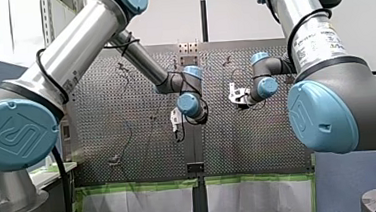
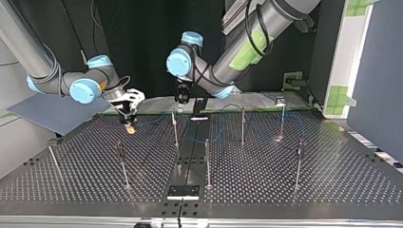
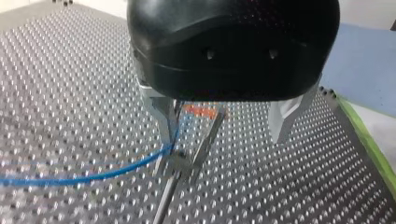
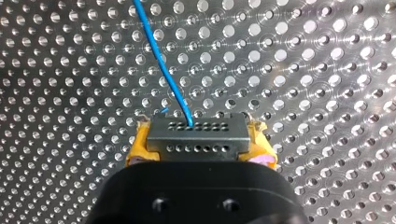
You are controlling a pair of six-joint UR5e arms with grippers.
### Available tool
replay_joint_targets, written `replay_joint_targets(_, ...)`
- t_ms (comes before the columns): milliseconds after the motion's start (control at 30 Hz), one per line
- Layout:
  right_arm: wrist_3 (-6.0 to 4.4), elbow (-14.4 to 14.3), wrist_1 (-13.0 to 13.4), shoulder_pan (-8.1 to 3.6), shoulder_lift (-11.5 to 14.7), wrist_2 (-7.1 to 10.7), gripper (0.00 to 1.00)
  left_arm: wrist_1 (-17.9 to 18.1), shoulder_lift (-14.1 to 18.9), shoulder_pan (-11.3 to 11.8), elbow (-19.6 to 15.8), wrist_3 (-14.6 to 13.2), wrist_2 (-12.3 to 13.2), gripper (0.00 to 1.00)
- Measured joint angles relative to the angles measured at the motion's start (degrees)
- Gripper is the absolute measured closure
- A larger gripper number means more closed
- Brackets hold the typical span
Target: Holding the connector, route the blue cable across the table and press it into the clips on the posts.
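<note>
In the right wrist view my right gripper (image 4: 198, 145) has its yellow pads (image 4: 139, 145) shut on a dark grey connector (image 4: 196, 134). The blue cable (image 4: 163, 65) leaves the connector's face and runs out over the perforated table. In the top view my right gripper (image 2: 129, 124) hovers low over the table at the left. My left gripper (image 3: 224, 135) is open, its metal fingers (image 3: 162, 116) straddling a thin post with a clip (image 3: 186, 161). The blue cable (image 3: 93, 175) runs to that clip beside one finger. In the top view my left gripper (image 2: 183, 99) hangs over the post (image 2: 175, 127) near the middle.
Several thin upright posts stand across the table, among them one (image 2: 243, 126) right of the middle, one (image 2: 207, 161) nearer the camera and one (image 2: 298, 161) at the right. A black plate (image 2: 183, 191) sits at the near edge. Green tape (image 3: 362, 135) marks the table's border.
</note>
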State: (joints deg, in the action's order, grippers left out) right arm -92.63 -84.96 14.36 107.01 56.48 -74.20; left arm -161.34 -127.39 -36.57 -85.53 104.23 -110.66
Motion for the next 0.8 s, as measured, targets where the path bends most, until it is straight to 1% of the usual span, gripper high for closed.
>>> replay_joint_targets(167,-0.02,0.0,-0.02,-0.05,0.0,0.0,1.0,0.72,0.01,-2.7,-0.02,0.23,-2.09,0.0)
replay_joint_targets(300,-0.02,0.0,-0.07,-0.07,0.0,0.0,1.0,2.21,0.01,-5.13,0.0,0.61,-3.89,0.0)
replay_joint_targets(400,-0.01,0.0,-0.11,-0.11,0.0,0.0,1.0,3.86,-0.02,-6.92,0.04,1.71,-4.86,0.0)
replay_joint_targets(500,0.16,0.01,-0.21,-0.16,0.03,0.1,1.0,5.6,-0.3,-8.2,0.16,3.21,-5.36,0.0)
replay_joint_targets(600,0.29,0.01,-0.45,-0.23,0.07,0.22,1.0,7.32,-0.84,-8.44,0.64,4.7,-5.8,0.0)
replay_joint_targets(700,0.43,0.01,-1.13,-0.36,0.09,0.26,1.0,9.1,-1.78,-8.3,1.8,5.59,-6.61,0.0)
replay_joint_targets(800,0.93,0.01,-2.02,-0.49,0.2,0.27,1.0,9.51,-2.97,-8.01,3.12,5.93,-7.58,0.0)
